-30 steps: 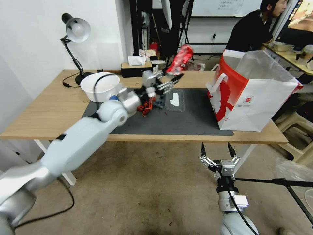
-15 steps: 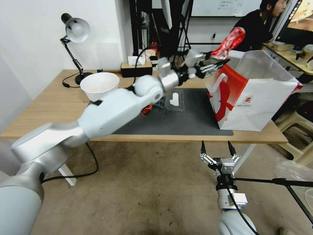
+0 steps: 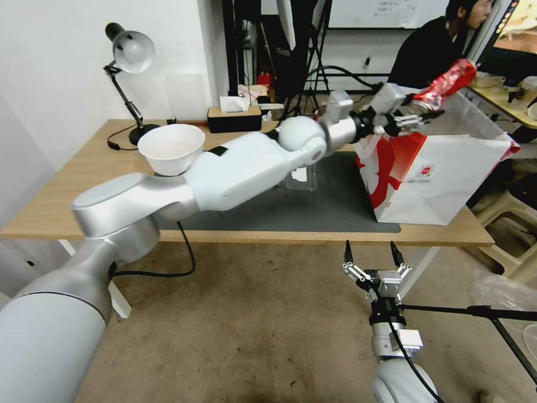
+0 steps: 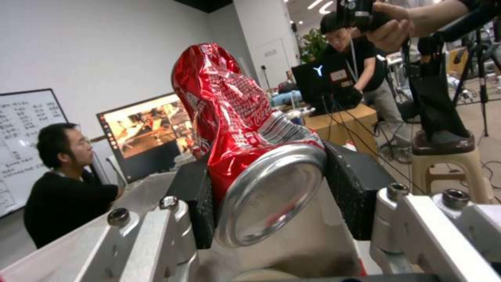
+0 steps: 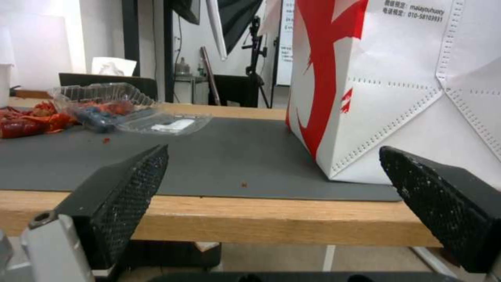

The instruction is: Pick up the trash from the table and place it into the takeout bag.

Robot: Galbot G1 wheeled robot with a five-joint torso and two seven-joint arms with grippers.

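The place is a robot lab or a shared office used for recording work. Behind the long light-wood table (image 3: 84,190) there are black tripods and light stands (image 3: 302,50), and cables hang down from them. A whiteboard (image 3: 386,12) with writing is on the back wall. A person sits at another desk with a large monitor (image 3: 517,33). The floor is bare concrete (image 3: 251,324) with stains and a loose cable. On the table stand a black-and-silver desk lamp (image 3: 130,53) and a black tissue box (image 3: 234,117). The left wrist view shows more desks, a laptop (image 4: 313,84) and plastic stools (image 4: 444,156).
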